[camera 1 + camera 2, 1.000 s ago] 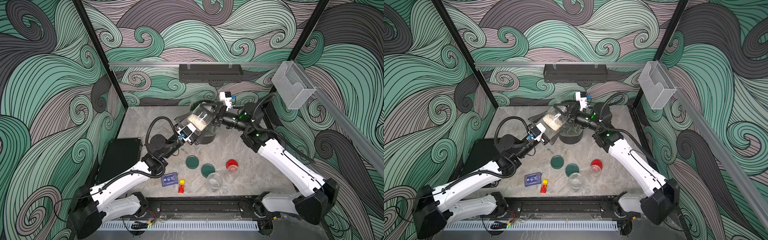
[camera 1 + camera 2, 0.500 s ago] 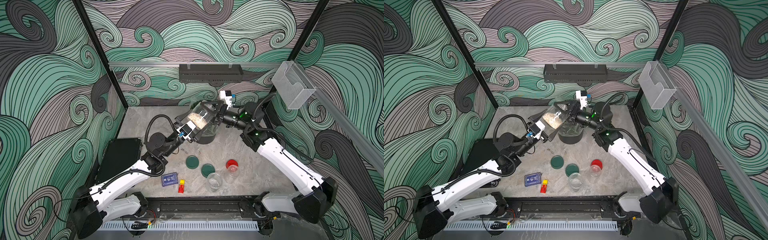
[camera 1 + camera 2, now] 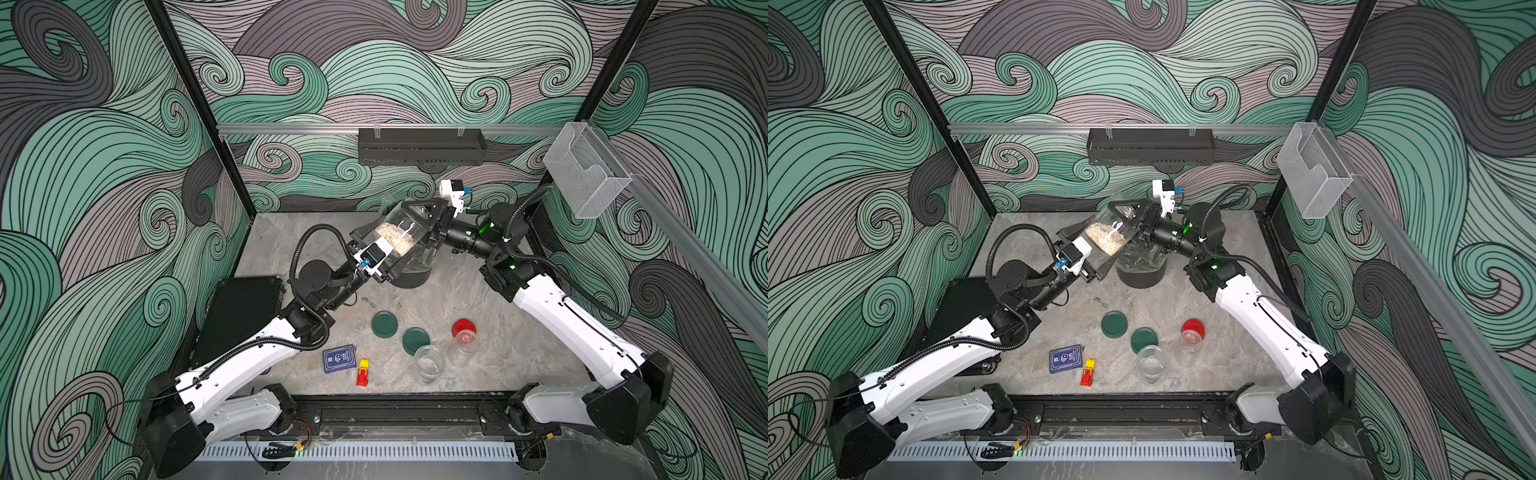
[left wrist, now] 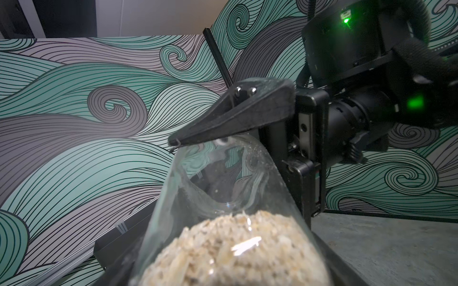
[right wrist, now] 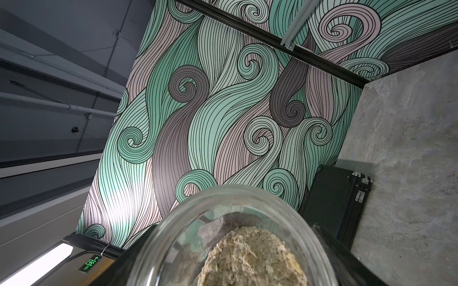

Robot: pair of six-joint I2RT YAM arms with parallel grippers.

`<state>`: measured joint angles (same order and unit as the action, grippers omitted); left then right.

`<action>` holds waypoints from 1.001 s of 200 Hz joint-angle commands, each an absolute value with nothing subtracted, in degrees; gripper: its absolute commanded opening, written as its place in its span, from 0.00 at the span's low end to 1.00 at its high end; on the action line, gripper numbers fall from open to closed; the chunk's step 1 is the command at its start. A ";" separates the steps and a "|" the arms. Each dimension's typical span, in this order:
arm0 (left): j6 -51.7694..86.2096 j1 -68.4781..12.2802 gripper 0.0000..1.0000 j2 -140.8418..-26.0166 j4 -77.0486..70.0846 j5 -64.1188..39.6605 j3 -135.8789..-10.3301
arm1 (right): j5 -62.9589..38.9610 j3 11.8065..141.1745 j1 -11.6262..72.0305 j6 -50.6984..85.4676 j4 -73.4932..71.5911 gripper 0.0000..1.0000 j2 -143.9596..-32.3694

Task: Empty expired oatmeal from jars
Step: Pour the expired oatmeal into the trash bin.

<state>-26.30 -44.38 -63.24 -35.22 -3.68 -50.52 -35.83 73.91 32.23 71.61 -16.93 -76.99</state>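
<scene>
The left fingers (image 3: 1102, 269) have closed onto the jar (image 3: 395, 219) of oatmeal (image 3: 397, 242), which the right fingers (image 4: 235, 116) also grip above the bin (image 3: 411, 280); loosen one side before tipping.

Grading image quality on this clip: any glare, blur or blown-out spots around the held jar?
Left wrist view: white glare streak on the jar over the oatmeal; green lamp blooms. Right wrist view: near jar rim soft, ceiling light blown out. Both top views: evenly lit, sharp.
</scene>
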 commanded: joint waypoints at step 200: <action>-18.47 -43.10 0.00 -69.17 -32.67 0.00 -58.01 | -34.65 69.43 28.32 68.67 -21.62 0.99 -75.43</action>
<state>-19.92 -43.88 -69.14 -30.02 -1.34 -54.43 -34.59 69.60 29.17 69.45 -17.82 -77.12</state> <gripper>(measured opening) 0.846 0.991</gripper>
